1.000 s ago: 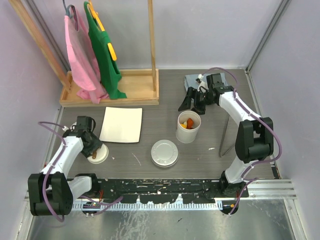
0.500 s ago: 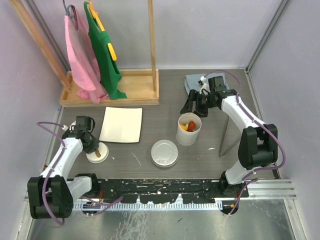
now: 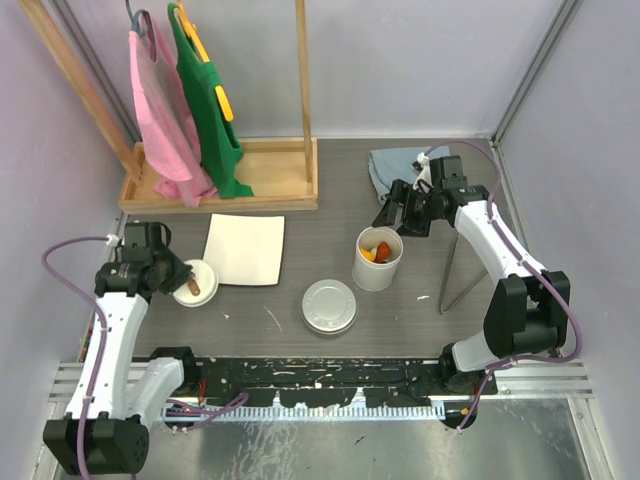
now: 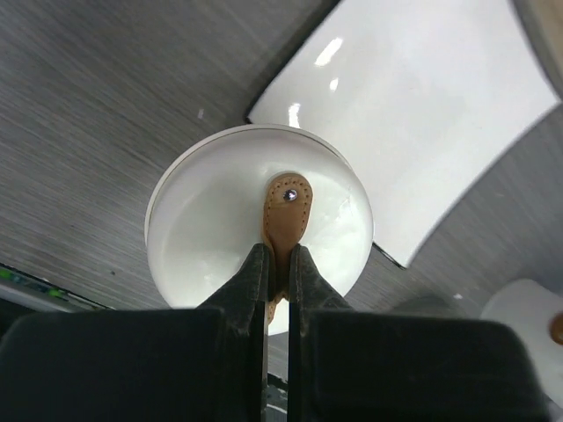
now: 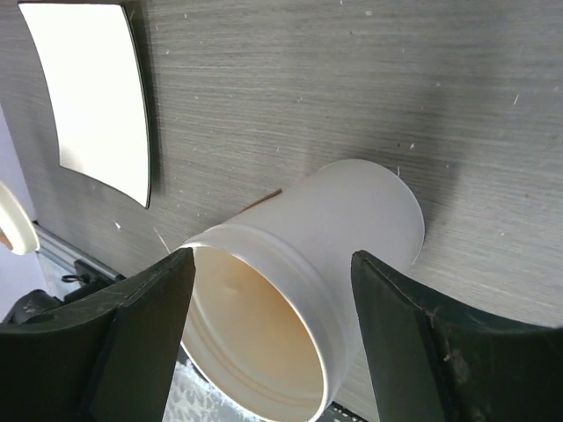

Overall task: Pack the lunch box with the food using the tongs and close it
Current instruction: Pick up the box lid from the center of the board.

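Lunch box lid (image 4: 211, 229), left of frame beside the plate (image 3: 245, 250), is clamped by its brown handle (image 4: 288, 207) in the left gripper (image 4: 279, 264). Closing is judged begun; next it must be carried onto the tub (image 3: 378, 268), centre right, where the right gripper (image 3: 402, 214) hangs spread, empty.

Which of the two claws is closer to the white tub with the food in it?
The right. The right gripper hangs open just behind the white tub, above its far rim, while the left gripper is far off to the left, shut on the brown handle of the lid.
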Controlling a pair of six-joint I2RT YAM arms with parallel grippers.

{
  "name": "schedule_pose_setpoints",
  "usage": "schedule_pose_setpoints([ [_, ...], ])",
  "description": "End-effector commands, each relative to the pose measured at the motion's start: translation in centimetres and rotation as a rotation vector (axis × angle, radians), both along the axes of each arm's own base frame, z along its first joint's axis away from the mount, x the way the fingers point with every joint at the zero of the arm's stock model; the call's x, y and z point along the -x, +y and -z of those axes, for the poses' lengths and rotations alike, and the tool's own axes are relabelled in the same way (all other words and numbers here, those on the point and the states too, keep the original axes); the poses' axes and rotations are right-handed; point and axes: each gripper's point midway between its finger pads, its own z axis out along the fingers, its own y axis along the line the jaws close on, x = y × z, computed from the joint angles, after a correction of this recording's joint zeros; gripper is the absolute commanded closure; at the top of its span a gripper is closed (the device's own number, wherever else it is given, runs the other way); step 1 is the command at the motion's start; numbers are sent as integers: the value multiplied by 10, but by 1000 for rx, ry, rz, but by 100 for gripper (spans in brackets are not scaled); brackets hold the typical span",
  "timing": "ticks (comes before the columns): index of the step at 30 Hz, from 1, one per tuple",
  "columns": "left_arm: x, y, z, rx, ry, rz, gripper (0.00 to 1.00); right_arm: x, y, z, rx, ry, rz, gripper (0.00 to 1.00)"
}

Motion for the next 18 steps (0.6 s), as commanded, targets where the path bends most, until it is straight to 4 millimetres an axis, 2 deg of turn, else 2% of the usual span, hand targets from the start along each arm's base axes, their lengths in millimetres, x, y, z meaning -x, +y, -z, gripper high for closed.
schedule_pose_setpoints([
  [1,5,-21,-43,84,-64,93,100,13,10,0,-99,39,4,24],
  [3,1,-34,-59,122,-93,145,100,19,14,2,-134,56,15,23],
  [7,-15,-79,-95,164,-179,312,100,33,31,2,-265,91,-8,24],
  [12,-35,-147,-134,129,-255,513,100,42,37,-13,-305,57,-43,24],
  [15,-51,-190,-158,116,-305,624,100,36,25,-23,-236,-1,-5,23],
  [18,-63,-235,-165,89,-303,748,100,23,-3,-34,-108,-89,109,22],
])
